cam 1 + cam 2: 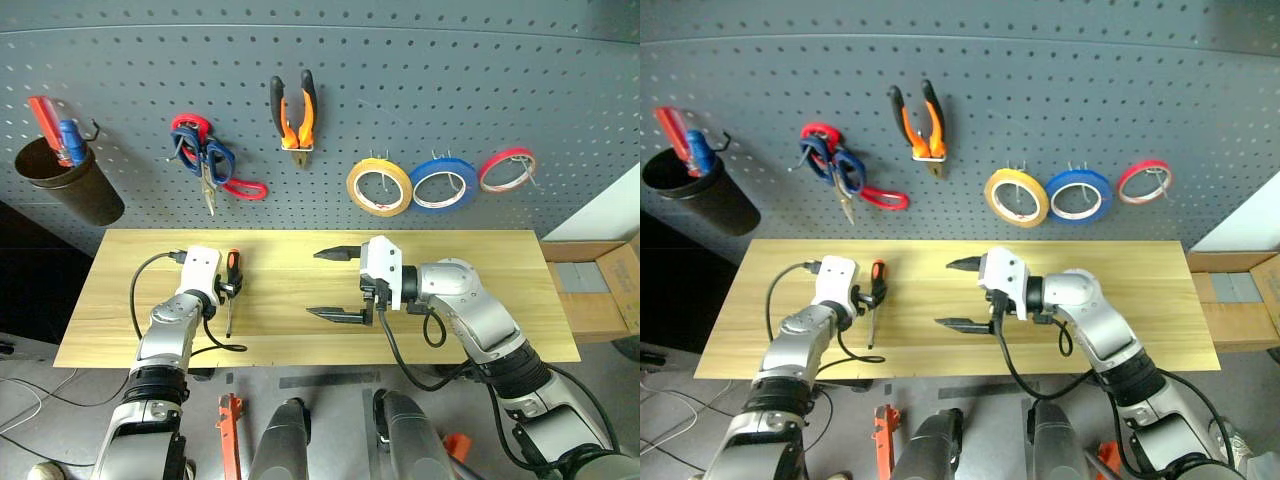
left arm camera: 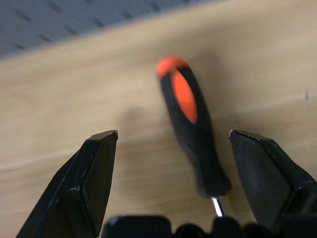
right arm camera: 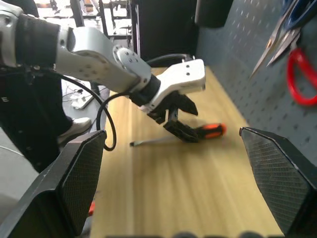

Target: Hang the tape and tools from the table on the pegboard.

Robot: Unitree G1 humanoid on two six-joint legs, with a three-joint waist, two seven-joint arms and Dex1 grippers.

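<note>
we see the big grey pegboard (image 1: 420, 110) with the yellow tape (image 1: 379, 187) and pliers (image 1: 294, 112) hanging on it. on the table (image 1: 480, 255) lies the screwdriver (image 1: 231, 278). our left gripper (image 2: 173, 186) sits wide around its handle, not squeezing, and our right gripper (image 1: 335, 284) is wide and holds nothing.

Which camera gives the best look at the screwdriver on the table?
The left wrist view: the screwdriver lies close up between the open left gripper fingers, black-and-orange handle and start of the shaft plain. The head views show it small on the table, beside that gripper. The right wrist view shows it from the side, handle partly behind the gripper.
</note>
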